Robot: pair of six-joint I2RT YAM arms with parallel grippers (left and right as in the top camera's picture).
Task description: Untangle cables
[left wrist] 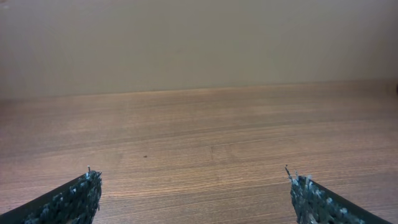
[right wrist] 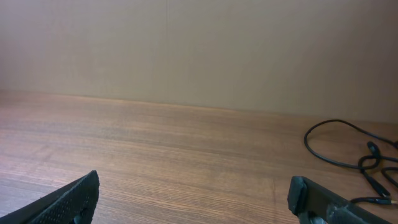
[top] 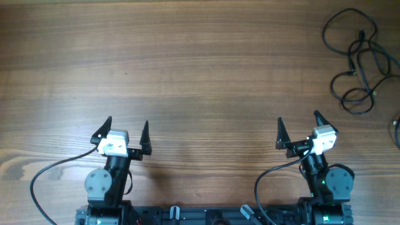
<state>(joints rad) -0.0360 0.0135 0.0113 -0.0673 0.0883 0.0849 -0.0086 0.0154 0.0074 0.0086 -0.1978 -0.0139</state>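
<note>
The cables [top: 361, 62] lie in a tangled bunch of thin black loops at the far right of the wooden table, with small plugs among the loops. Part of the bunch shows at the right edge of the right wrist view [right wrist: 360, 155]. My left gripper [top: 125, 132] is open and empty near the front left of the table, far from the cables. My right gripper [top: 299, 128] is open and empty near the front right, well short of the cables. In the wrist views both pairs of fingers [left wrist: 193, 186] [right wrist: 193, 193] stand wide apart over bare wood.
Another black cord [top: 396, 131] curves in at the right edge of the table. A thick black wire [top: 44, 172] loops out from the left arm's base, and another [top: 265, 178] from the right arm's base. A plain wall [right wrist: 199, 50] stands behind the table.
</note>
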